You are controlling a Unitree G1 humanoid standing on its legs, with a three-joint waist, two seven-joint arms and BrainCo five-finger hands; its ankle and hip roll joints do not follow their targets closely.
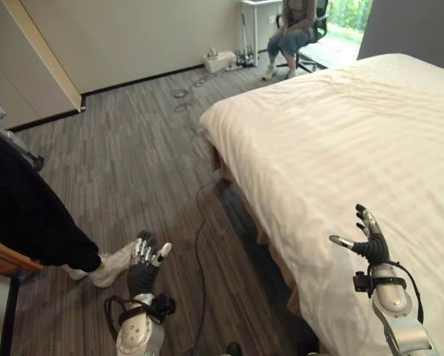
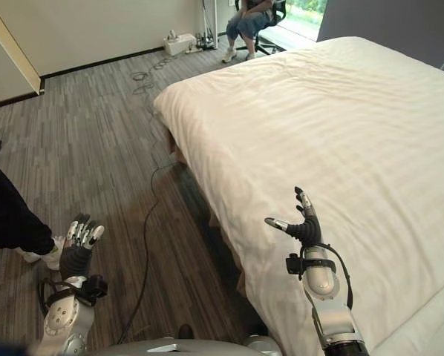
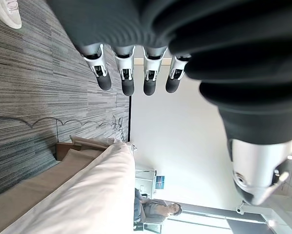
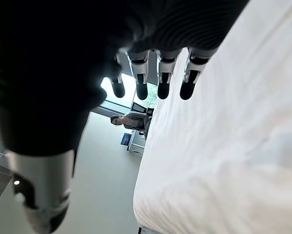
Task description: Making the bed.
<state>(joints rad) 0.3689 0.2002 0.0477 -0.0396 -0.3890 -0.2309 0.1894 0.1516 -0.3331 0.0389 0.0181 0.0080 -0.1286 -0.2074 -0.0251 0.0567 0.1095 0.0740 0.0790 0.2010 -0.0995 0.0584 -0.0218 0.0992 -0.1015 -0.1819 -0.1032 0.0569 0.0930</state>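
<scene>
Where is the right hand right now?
In the left eye view the right hand is at lower right, open, raised over the near edge of the white duvet, holding nothing.

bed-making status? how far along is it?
Looks done: the white duvet is spread fairly flat over the bed, draping past its near edge. In hand: nothing. The right hand is open above the duvet, the left hand open over the floor. Left: perhaps smoothing faint wrinkles; the pillow end is out of view.

Duvet (image 1: pixel 341 141) cream, faint stripes; carpet (image 1: pixel 125 156) grey, streaky.
</scene>
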